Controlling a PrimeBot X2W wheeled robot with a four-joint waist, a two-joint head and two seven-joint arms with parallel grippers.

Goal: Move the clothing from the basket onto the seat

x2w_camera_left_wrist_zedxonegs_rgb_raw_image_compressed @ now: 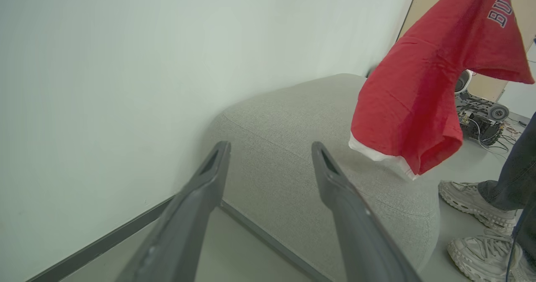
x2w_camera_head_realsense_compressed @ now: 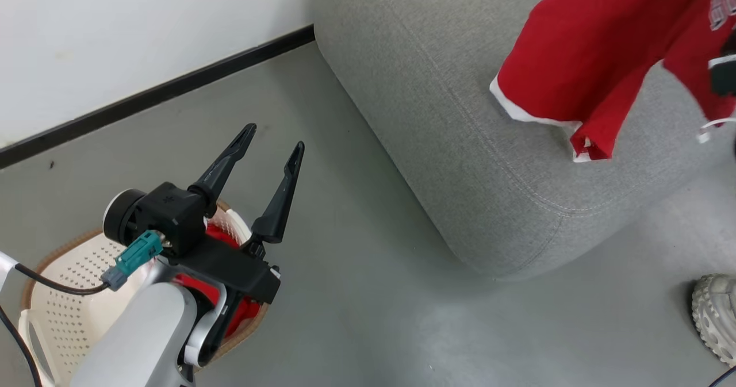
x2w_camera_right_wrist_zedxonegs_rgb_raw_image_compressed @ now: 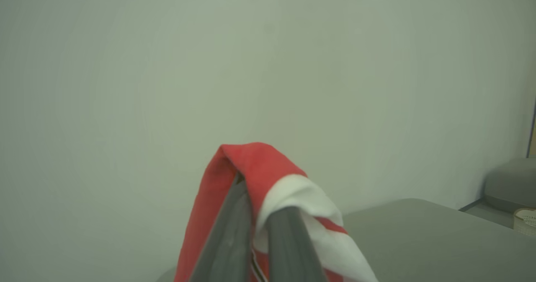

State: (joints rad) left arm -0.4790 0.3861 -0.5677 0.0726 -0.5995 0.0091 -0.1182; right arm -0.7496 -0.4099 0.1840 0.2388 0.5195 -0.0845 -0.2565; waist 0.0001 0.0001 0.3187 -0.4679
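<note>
The red jersey (x2w_camera_head_realsense_compressed: pixel 581 48) with white trim hangs in the air above the grey seat (x2w_camera_head_realsense_compressed: pixel 437 117), its lower hem just over the cushion. My right gripper (x2w_camera_right_wrist_zedxonegs_rgb_raw_image_compressed: pixel 255 198) is shut on the jersey's red and white cloth (x2w_camera_right_wrist_zedxonegs_rgb_raw_image_compressed: pixel 259 169), which drapes over both fingers. The left wrist view shows the jersey (x2w_camera_left_wrist_zedxonegs_rgb_raw_image_compressed: pixel 418 85) dangling over the seat (x2w_camera_left_wrist_zedxonegs_rgb_raw_image_compressed: pixel 284 118). My left gripper (x2w_camera_head_realsense_compressed: pixel 275 137) is open and holds nothing, above the cream basket (x2w_camera_head_realsense_compressed: pixel 63 283) at the lower left. Another red garment (x2w_camera_head_realsense_compressed: pixel 221 234) lies in the basket, mostly hidden by my left arm.
A person's pale shoe (x2w_camera_head_realsense_compressed: pixel 716 312) stands on the grey floor right of the seat; both shoes (x2w_camera_left_wrist_zedxonegs_rgb_raw_image_compressed: pixel 473 202) and a jeans leg show in the left wrist view. A white wall with a dark baseboard (x2w_camera_head_realsense_compressed: pixel 155 94) runs behind. Wheeled equipment (x2w_camera_left_wrist_zedxonegs_rgb_raw_image_compressed: pixel 481 118) sits beyond the seat.
</note>
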